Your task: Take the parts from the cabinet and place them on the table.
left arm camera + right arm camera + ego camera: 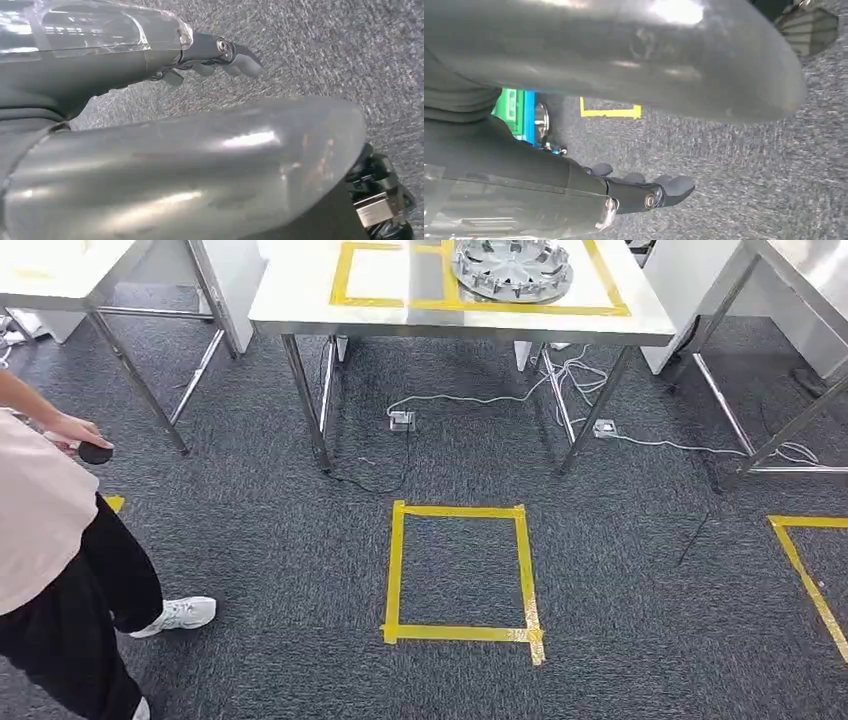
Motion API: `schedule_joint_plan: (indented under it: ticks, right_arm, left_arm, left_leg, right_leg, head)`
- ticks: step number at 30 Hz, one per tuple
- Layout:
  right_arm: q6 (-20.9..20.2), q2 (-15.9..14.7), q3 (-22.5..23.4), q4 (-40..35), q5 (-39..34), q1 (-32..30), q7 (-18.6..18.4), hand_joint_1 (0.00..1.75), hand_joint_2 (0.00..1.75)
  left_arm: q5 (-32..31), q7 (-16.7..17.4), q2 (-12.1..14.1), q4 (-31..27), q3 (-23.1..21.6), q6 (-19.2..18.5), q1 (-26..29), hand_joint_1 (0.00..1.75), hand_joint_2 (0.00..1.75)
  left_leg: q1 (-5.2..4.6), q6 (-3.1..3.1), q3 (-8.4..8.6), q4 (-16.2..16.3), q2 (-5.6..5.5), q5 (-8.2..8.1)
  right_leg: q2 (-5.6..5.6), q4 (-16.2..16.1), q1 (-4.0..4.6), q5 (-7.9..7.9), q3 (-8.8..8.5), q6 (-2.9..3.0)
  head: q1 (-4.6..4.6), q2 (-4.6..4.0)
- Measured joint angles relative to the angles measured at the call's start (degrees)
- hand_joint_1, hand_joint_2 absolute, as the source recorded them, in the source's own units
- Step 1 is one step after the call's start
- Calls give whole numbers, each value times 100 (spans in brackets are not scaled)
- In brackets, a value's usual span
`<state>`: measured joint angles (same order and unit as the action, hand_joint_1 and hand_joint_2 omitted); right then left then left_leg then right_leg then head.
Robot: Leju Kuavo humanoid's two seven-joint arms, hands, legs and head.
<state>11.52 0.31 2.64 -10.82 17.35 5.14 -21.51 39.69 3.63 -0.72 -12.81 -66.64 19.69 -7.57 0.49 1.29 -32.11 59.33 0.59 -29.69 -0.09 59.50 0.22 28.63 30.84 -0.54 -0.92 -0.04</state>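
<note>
A round, silver, spoked metal part lies on the white table ahead, inside a yellow taped outline. In the left wrist view my left hand hangs over grey carpet, fingers stretched out and holding nothing. My right hand in the right wrist view hangs over the carpet the same way, fingers extended and empty. No cabinet shows in these frames.
A person stands at the left, one hand holding a small dark round object. A yellow taped square marks the carpet before the table. Cables lie under it. More tables stand left and right.
</note>
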Motion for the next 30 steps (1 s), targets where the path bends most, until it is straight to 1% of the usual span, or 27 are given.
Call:
schedule_joint_plan:
  ticks: [1, 2, 4, 5, 6, 7, 9, 10, 11, 12, 13, 14, 15, 16, 17, 18, 19, 20, 21, 22, 23, 25, 26, 27, 28, 29, 30]
  right_arm:
    - [-2, -9, -4, 0, 0, 9, -7, 0, 0]
    - [0, -4, -7, 0, 0, 22, -11, 0, 0]
    - [0, -13, -7, 0, -2, 6, -15, 0, 0]
    - [0, -11, -7, 0, -4, -1, -31, 0, 0]
    - [0, -7, -7, 0, -4, -3, -31, 0, 0]
    - [0, -7, -9, -2, -4, 2, -31, 0, 0]
    - [0, -9, -9, 0, -4, 3, -31, 0, 0]
    - [2, -9, -11, 0, -7, -4, -31, 0, 0]
    - [2, -9, -13, 4, -11, -8, -33, 0, 0]
    - [2, -7, -17, 4, -13, -9, -33, 0, 0]
    - [2, -7, -22, 4, -17, -8, -33, 0, 0]
    - [4, -4, -28, 2, -24, -3, -33, 0, 0]
    - [7, -4, -31, 2, -33, 6, -33, 0, 0]
    - [11, -7, -35, 0, -39, 18, -33, 0, 0]
    - [15, -7, -39, 0, -46, 31, -33, 0, 0]
    - [15, -7, -42, 0, -48, 35, -33, 0, 0]
    - [15, -7, -42, 2, -52, 28, -33, 0, 0]
    - [17, -7, -44, 2, -52, 22, -33, 0, 0]
    - [17, -2, -50, 2, -55, 15, -35, 0, 0]
    - [17, 13, -57, 2, -55, 15, -35, 0, 0]
    - [20, 9, -57, 0, -55, 30, -35, 0, 0]
    - [20, 13, -59, 0, -55, 37, -35, 0, 0]
    - [20, 15, -61, 0, -55, 21, -35, 0, 0]
    - [20, 18, -63, 2, -59, 2, -35, 0, 0]
    - [20, 20, -63, 2, -72, -16, -35, 0, 0]
    - [20, 20, -68, 2, -81, -21, -35, 0, 0]
    - [20, 20, -72, 0, -107, -18, -35, 0, 0]
  left_arm:
    - [0, 7, -11, 0, 0, 0, -4, 0, 0]
    - [0, 18, -11, 0, 0, 0, -2, 0, 0]
    - [0, 33, -20, 0, 0, -2, -1, 0, 0]
    - [0, 33, -24, 0, 0, -2, -2, 0, 0]
    - [0, 33, -24, 0, 0, -2, -3, 0, 0]
    - [0, 33, -24, 0, 0, -2, -3, 0, 0]
    - [0, 33, -22, 2, 0, -2, -1, 0, 0]
    - [0, 39, -18, 2, 0, -2, 5, 0, 0]
    - [0, 39, -15, 2, 0, -2, 8, 0, 0]
    - [0, 39, -15, 2, 0, -2, 8, 0, 0]
    - [0, 39, -15, 2, 0, -2, 7, 0, 0]
    - [0, 39, -11, 2, 0, -2, 5, 0, 0]
    - [0, 39, -11, 2, 0, -2, 6, 0, 0]
    - [0, 39, -9, 2, 0, -2, 7, 0, 0]
    - [-2, 39, -7, 2, 0, -2, 4, 0, 0]
    - [0, 39, -5, 2, 0, -2, 17, 0, 0]
    - [2, 42, -4, 2, 0, 0, 27, 0, 0]
    - [2, 41, -2, 2, 0, 0, 25, 0, 0]
    - [5, 41, -9, 2, 0, 0, 18, 0, 0]
    - [5, 39, -7, 2, 0, 0, 16, 0, 0]
    - [5, 39, -9, 0, 0, 0, 20, 0, 0]
    - [5, 41, -4, 2, 0, 0, 31, 0, 0]
    - [5, 41, -2, 2, 0, -2, 29, 0, 0]
    - [5, 39, -4, 2, 0, -2, 27, 0, 0]
    - [5, 41, -5, 2, 0, -2, 23, 0, 0]
    - [5, 41, -7, 2, 0, -2, 18, 0, 0]
    - [5, 41, -9, 2, 0, 0, 11, 0, 0]
  left_leg:
    - [-30, -25, -11, 7, 10, -7]
    - [-16, -55, -40, 9, 19, 10]
    - [7, -126, -50, -16, 42, 38]
    - [-5, -164, -38, -28, 43, 36]
    - [1, -195, -68, 51, -1, -44]
    - [0, -206, -169, 259, -53, -238]
    - [6, -238, -533, 1044, -77, -665]
    - [4, -257, -719, 1432, -77, -802]
    - [4, -269, -789, 1565, -75, -787]
    - [7, -277, -732, 1440, -71, -639]
    - [16, -277, -552, 1098, -76, -395]
    - [26, -279, -308, 641, -112, -144]
    - [59, -281, -74, 211, -306, 39]
    - [90, -271, -2, 65, -588, -88]
    - [89, -210, -11, 62, -526, -73]
    - [63, -193, -10, 61, -474, -72]
    - [47, -151, -3, 60, -415, -71]
    - [63, -122, 4, 35, -352, -53]
    - [96, -89, 14, 11, -272, -37]
    - [94, -63, 20, 10, -205, -42]
    - [88, -44, 19, 10, -119, -49]
    - [73, -26, 11, 11, 47, -61]
    - [64, -19, 13, 11, 114, -67]
    - [58, -23, 23, 11, 177, -77]
    - [54, -28, 33, 11, 232, -84]
    - [50, -34, 50, 11, 287, -95]
    - [48, -44, 72, 11, 346, -110]
  right_leg:
    - [-23, -117, 23, 87, -55, 40]
    - [-21, -166, 37, 97, -67, 60]
    - [-6, -159, 57, 81, -32, 86]
    - [3, -249, 32, 21, -57, 133]
    - [-14, -327, 4, -32, -85, 137]
    - [-10, -350, -1, -54, -82, 179]
    - [-3, -342, -2, -60, -58, 188]
    - [0, -334, 0, -60, -48, 189]
    - [13, -319, 0, -59, -38, 188]
    - [29, -302, -4, -56, -31, 185]
    - [75, -279, -13, -41, -30, 164]
    - [115, -246, -21, -26, -31, 141]
    - [153, -199, -25, 1, -19, 102]
    - [179, -130, 8, 36, 38, 53]
    - [244, -99, -3, 42, 68, 28]
    - [277, -106, -22, 23, 74, 1]
    - [334, -132, -40, 2, 83, -33]
    - [387, -135, -39, -5, 90, -57]
    - [340, -79, -37, 45, 100, -79]
    - [186, 125, -27, 202, 193, -124]
    - [115, 514, -39, 431, 378, -160]
    - [60, 1373, -55, 802, 791, -204]
    - [44, 1592, -68, 832, 892, -210]
    - [30, 1543, -75, 725, 862, -201]
    - [18, 1283, -74, 520, 736, -184]
    - [-13, 816, -67, 249, 513, -152]
    - [-130, 291, -49, -5, 252, -104]
  head:
    - [5, 0]
    - [-7, 0]
    - [-5, 0]
    - [-4, 0]
    - [4, 0]
    - [28, 0]
    - [66, 0]
    - [66, 0]
    - [66, 0]
    - [66, 0]
    - [72, 0]
    - [72, 0]
    - [79, 0]
    - [94, 0]
    - [64, 0]
    - [44, 0]
    - [44, 0]
    - [46, 0]
    - [44, 0]
    - [7, 0]
    - [-20, 0]
    - [-26, 0]
    - [-28, 0]
    - [-28, 0]
    - [-31, 0]
    - [-31, 0]
    - [-31, 0]
